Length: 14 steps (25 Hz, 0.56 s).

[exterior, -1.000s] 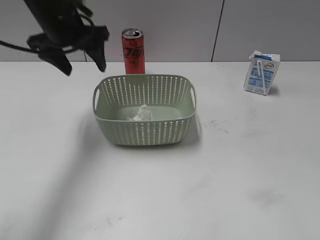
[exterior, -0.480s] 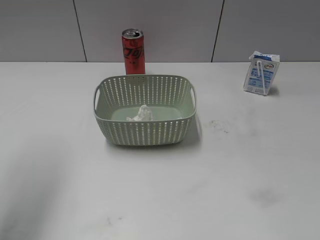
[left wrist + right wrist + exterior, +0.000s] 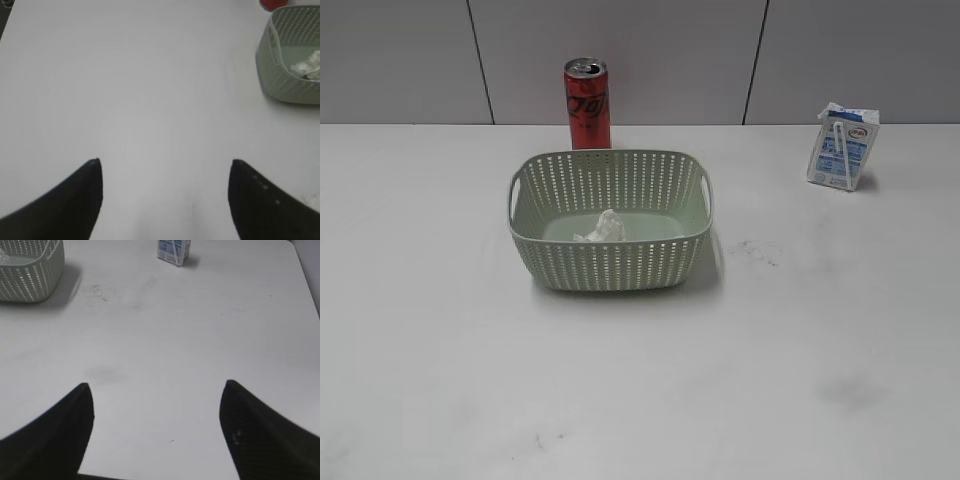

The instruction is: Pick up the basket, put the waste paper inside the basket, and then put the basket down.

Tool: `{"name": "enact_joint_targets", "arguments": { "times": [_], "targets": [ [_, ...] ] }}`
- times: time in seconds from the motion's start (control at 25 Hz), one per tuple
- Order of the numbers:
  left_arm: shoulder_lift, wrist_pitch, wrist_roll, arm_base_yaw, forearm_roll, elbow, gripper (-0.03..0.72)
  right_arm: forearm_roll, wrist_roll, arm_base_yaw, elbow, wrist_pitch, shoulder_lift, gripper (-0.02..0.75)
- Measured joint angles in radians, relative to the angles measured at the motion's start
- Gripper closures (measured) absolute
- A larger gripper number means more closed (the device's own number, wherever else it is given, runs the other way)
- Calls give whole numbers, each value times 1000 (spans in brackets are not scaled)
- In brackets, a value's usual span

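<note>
The pale green basket (image 3: 610,262) stands on the white table at the middle. Waste paper (image 3: 603,229) lies inside it as a white crumpled wad. The basket also shows in the left wrist view (image 3: 285,65) at the upper right, with white paper (image 3: 306,65) in it, and in the right wrist view (image 3: 30,272) at the upper left. My left gripper (image 3: 165,162) is open and empty over bare table, left of the basket. My right gripper (image 3: 156,385) is open and empty over bare table, right of the basket. Neither gripper shows in the exterior view.
A red drink can (image 3: 587,103) stands upright just behind the basket. A blue-and-white drink carton (image 3: 844,146) stands at the back right, also in the right wrist view (image 3: 173,251). A grey wall runs behind the table. Faint smudges mark the table (image 3: 758,250).
The left arm, above the basket's far left a second ago, has left the exterior view. The basket and paper have not moved.
</note>
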Motion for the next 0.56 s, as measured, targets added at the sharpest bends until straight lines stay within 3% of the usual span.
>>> {"name": "enact_joint_targets", "arguments": {
  "times": [0.28,0.56],
  "targets": [
    [-354,40,0,0,-7,117,112,0,0,0,0,0,0,146],
    [-388,16,0,1,3,191,113,1,0,0,1,4,0,146]
  ]
}}
